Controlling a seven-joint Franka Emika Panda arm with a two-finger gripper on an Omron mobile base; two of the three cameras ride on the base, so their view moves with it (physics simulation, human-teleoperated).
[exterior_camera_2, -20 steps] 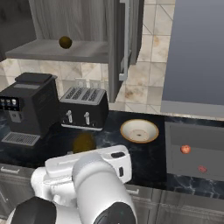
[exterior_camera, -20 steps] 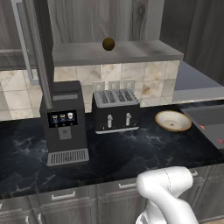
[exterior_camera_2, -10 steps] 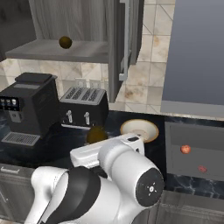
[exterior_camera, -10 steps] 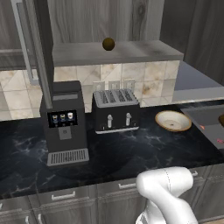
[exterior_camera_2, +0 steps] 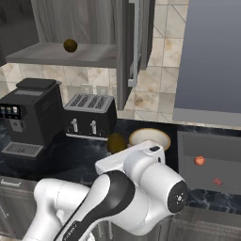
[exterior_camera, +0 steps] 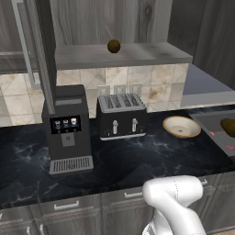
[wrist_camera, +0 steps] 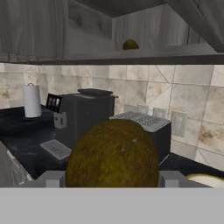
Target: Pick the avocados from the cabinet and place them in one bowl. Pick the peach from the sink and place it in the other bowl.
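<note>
One cabinet (exterior_camera: 124, 55) open over the counter (exterior_camera: 137, 160), door (exterior_camera_2: 123, 52) swung wide. Below, dark sink (exterior_camera_2: 212, 155) with the peach (exterior_camera_2: 199, 160) inside. Coffee machine (exterior_camera: 66, 128) and toaster (exterior_camera: 121, 114) side by side at the tiled wall. Tan bowl (exterior_camera: 181, 126) just right of the toaster. Gripper (wrist_camera: 113, 186) clamped on one avocado (wrist_camera: 113, 155), carried above the counter near the bowl. Second avocado (exterior_camera: 114, 46) alone on the cabinet shelf.
</note>
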